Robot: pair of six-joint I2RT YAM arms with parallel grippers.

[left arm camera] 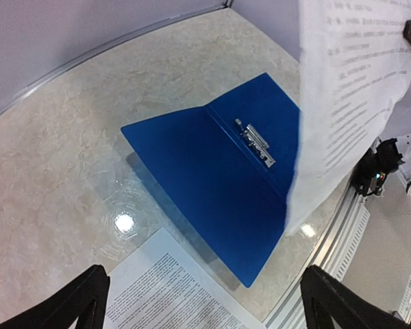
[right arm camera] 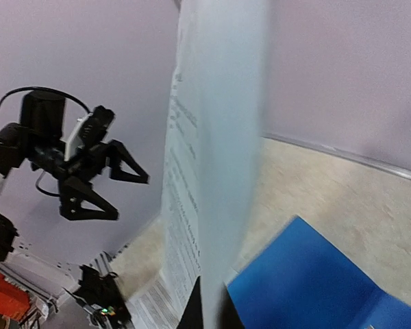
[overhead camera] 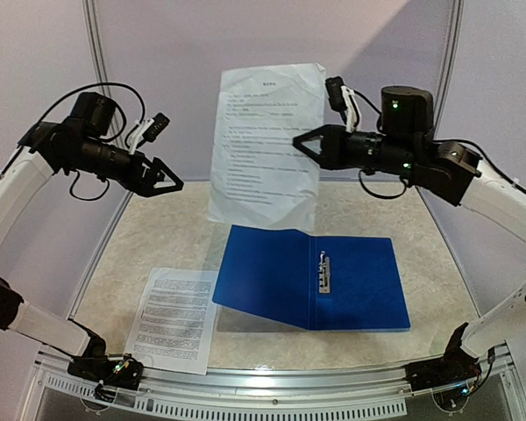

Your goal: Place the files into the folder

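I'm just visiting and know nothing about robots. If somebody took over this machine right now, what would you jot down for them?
Right hand: shut on the edge of one sheet, which hangs upright in the air by the folder.
Left hand: open, empty, apart from that sheet.
Folder: lying open, nothing in it.
Second sheet: flat on the table, left of the folder.
Done: no sheet filed yet.
Left: both sheets into the folder.

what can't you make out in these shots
- Printed text on the held sheet and the table sheet: too small or blurred in every view.
- Grip of the right gripper: its fingers are mostly cut off by the right wrist view's bottom edge.
- Part of the folder: behind the held sheet, left wrist view.
- The table sheet: cut off by the left wrist view's bottom edge.
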